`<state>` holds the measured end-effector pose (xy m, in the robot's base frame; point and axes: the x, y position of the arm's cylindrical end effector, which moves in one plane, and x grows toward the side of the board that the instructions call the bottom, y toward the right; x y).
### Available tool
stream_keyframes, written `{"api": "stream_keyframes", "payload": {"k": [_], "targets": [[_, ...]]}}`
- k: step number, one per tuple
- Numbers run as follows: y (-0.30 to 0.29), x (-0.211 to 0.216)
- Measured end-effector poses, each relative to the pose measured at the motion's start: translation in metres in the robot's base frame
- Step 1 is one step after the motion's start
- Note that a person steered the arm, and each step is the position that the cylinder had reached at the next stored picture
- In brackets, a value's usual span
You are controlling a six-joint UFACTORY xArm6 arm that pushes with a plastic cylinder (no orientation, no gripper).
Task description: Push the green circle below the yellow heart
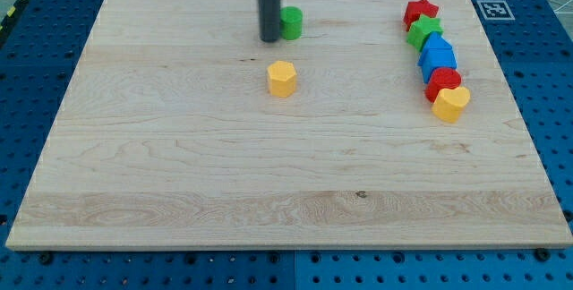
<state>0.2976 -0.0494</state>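
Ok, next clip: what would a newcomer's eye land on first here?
Likely the dark rod coming down from the view's top, my tip right beside the green circle on its left. Next, the tight column of blocks at the view's right, from the red star down to the yellow heart.

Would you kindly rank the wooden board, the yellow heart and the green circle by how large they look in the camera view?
1. wooden board, by far the largest
2. yellow heart
3. green circle, partly hidden by my tip on its left; being farther up the view, its smaller look is unsure.
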Motion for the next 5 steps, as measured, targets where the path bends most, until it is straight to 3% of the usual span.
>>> {"api": "stream_keyframes", "payload": {"k": [1,2,5], "targets": [[-0.024,-0.038],[0.009,-0.04],[0.094,0.05]]}}
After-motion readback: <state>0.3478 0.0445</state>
